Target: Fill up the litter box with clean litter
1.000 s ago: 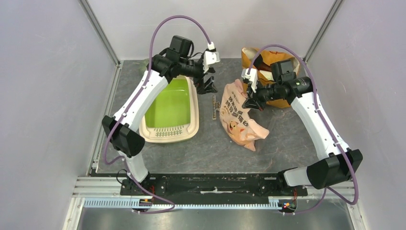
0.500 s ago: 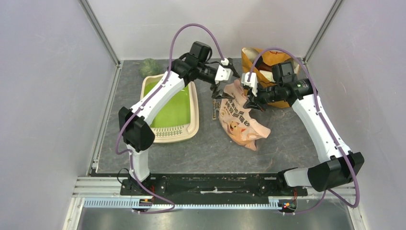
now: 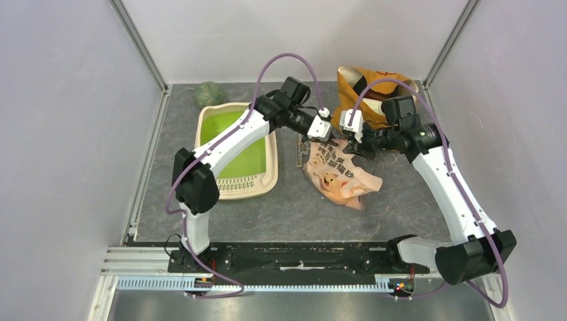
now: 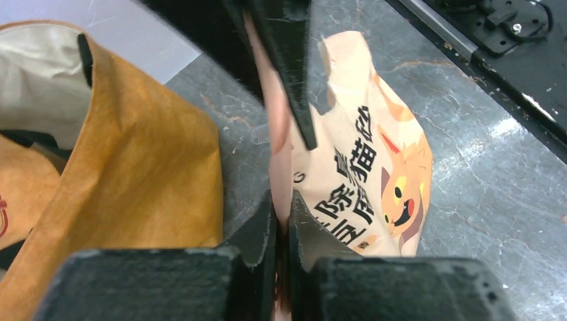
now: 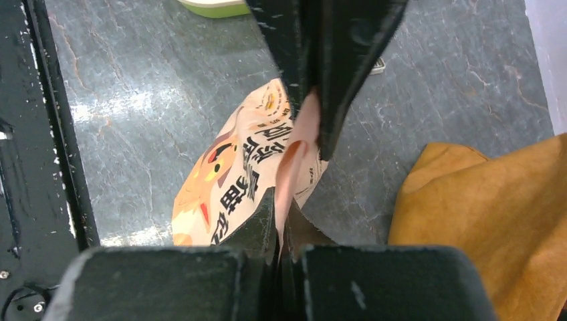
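The cream litter box [image 3: 235, 192], green inside, lies at the left of the table. The clean litter is hidden. A peach-orange printed bag [image 3: 337, 175] with a cartoon cat lies right of the box. My left gripper [image 3: 325, 137] is shut on the bag's upper edge. In the left wrist view the thin pink film runs between the jaws of the left gripper [image 4: 282, 200], with the bag [image 4: 361, 167] below. My right gripper [image 3: 354, 144] is shut on the same edge just to the right, and the right gripper [image 5: 284, 204] pinches the bag [image 5: 227, 180].
A mustard-yellow fabric bag [image 3: 364, 83] stands at the back right, close behind both grippers. It also fills the left side of the left wrist view [image 4: 134, 134]. A green lump [image 3: 210, 93] sits behind the litter box. A small metal clip [image 3: 300, 148] lies between box and bag.
My left arm swung right from above the litter box to the printed bag, and its jaws closed on the bag's upper edge. The right gripper kept its hold and shifted slightly.
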Available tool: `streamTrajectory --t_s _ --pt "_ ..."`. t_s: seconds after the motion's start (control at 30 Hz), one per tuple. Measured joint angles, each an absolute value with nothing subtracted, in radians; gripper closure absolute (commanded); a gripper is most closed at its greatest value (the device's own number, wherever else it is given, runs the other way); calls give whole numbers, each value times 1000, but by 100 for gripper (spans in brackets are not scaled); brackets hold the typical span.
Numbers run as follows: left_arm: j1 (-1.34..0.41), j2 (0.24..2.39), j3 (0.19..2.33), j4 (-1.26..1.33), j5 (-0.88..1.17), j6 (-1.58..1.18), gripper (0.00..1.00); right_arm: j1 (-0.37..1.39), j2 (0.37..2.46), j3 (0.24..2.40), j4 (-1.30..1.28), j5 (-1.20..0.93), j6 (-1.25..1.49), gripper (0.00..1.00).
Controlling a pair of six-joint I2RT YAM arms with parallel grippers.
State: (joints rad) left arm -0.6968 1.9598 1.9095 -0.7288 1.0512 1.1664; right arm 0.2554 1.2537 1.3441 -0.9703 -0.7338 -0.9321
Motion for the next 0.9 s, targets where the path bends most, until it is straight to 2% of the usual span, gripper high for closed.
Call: streamTrajectory --t_s 0.03,0.13,0.17,0.23,0.47,0.57,0.67,0.9 --pt "-699 1951 1883 -726 1055 1183 98 255 1240 1330 -953 -722 -921 77" --pt "-702 1918 1821 -699 1041 1202 98 259 1218 1326 -907 -714 -837 31" --pt "-699 1902 1796 -684 1035 1201 98 258 1208 1338 -888 -705 -806 20" --pt "-693 1868 1737 -628 1012 1194 98 239 1190 1367 -874 -698 -741 12" --pt "-683 1739 1491 -332 922 1132 98 42 1206 1463 -1050 -756 -684 9" --pt "-683 1716 1443 -258 890 1119 98 19 1254 1470 -1179 -792 -715 3" --pt "-682 1694 1379 -157 851 1101 98 15 1285 1432 -1279 -812 -762 3" --pt "-676 1648 1272 -1 822 1077 98 16 1304 1307 -1262 -739 -753 3"
